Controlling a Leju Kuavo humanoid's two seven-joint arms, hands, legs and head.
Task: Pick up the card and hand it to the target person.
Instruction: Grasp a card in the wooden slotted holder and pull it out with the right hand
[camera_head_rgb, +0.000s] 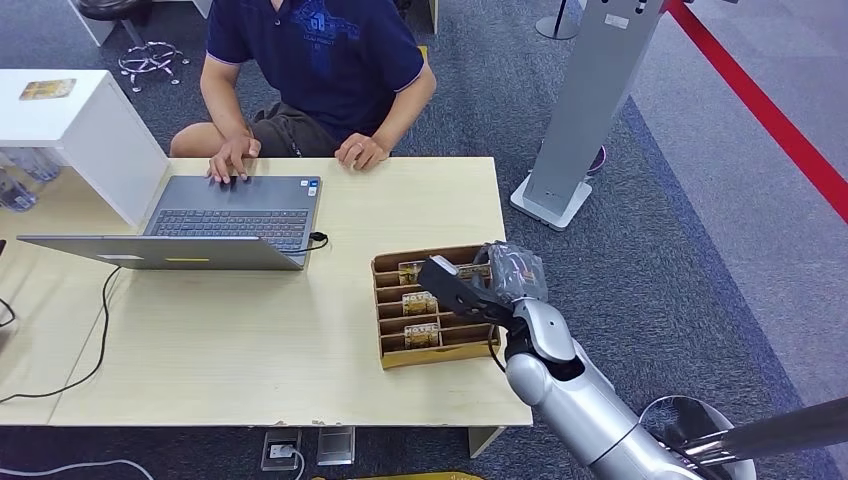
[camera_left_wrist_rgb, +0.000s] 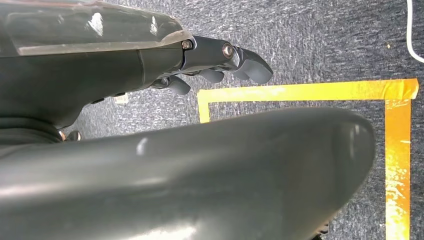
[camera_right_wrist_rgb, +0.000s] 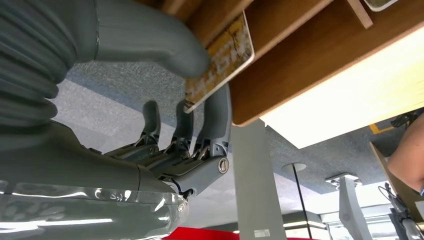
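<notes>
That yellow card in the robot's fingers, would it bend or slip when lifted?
The card looks thin and flat, so probably light and fairly stiff. Only the right hand pinches one edge between thumb and finger, so its glossy face might slip.

A yellow card (camera_right_wrist_rgb: 220, 57) with dark print, brown wooden rack (camera_head_rgb: 435, 305), pale wood worktop (camera_head_rgb: 250, 340), grey laptop (camera_head_rgb: 200, 222), speckled grey-blue carpet (camera_head_rgb: 660, 250) with a red barrier belt above it.

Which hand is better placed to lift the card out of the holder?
Right. The right hand is over the wooden holder, thumb and finger already pinching a card. The left hand hangs down by the floor.
</notes>
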